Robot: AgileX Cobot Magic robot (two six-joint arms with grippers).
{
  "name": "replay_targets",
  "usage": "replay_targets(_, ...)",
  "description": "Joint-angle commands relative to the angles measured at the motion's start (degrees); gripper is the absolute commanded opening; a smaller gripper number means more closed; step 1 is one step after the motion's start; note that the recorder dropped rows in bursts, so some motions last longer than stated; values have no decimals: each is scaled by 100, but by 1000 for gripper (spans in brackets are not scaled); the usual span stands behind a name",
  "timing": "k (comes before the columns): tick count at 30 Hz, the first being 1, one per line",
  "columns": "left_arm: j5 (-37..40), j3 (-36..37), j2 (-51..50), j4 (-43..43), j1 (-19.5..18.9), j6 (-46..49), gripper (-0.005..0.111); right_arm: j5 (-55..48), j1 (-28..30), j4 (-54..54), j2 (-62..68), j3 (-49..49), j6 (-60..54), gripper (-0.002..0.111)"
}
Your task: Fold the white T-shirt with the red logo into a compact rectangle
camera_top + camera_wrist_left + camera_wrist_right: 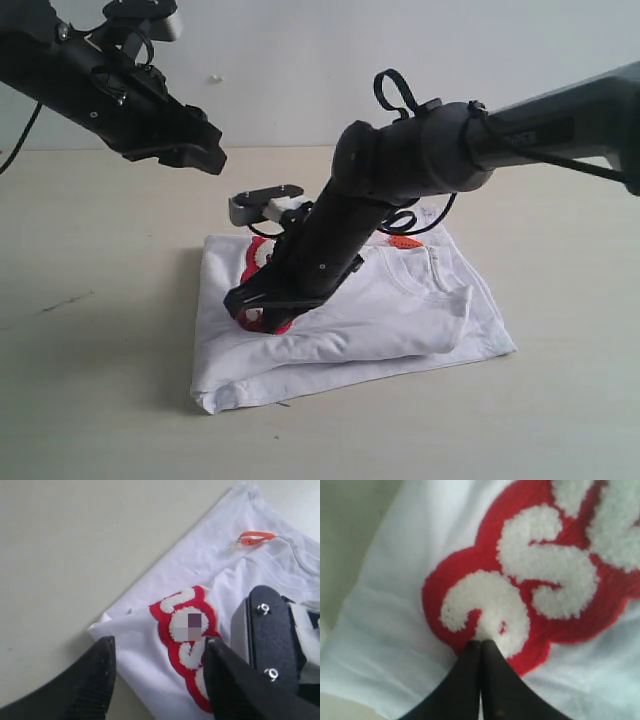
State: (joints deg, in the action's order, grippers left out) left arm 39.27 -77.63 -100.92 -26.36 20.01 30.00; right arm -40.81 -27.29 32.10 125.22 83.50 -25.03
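The white T-shirt [380,320] lies folded on the table, collar [432,272] and orange neck tag [405,242] facing up. Its red logo [255,262] shows along the left part of the fold. My right gripper [262,318] reaches across to it. In the right wrist view the right gripper [481,642] is shut, its tips hovering over a fuzzy white letter of the red logo [545,580]. My left gripper [200,155] hangs high over the back left. In its own view the left gripper [160,642] is open and empty above the T-shirt's [200,570] edge and red logo [162,617].
A bare beige table [100,350] surrounds the shirt on every side, with a pale wall behind. The right arm's black wrist housing [272,630] stands close beside the left gripper's finger. The orange neck tag [255,537] lies further along the cloth.
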Motion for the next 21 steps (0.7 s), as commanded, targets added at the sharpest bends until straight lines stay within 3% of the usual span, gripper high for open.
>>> replay_targets(1,-63,265,65,44,-7,-9,53,-6,181,-158,-505,135,111,0)
replay_targets(6,-75,672,32,-204,65,350,53,-40,896,-1242,-1343,-224,1227,15)
replay_targets(12,-39,1021,-10,-354,418,764,53,23,2003,-1304,-1915,-1322,1261,44)
replay_targets(18,-54,1149,-307,-124,1081,1077,53,736,2363,-481,-1785,-2154,668,45)
replay_targets(21,-275,1175,-468,118,1207,829,53,750,2363,-495,-1558,-2208,667,45)
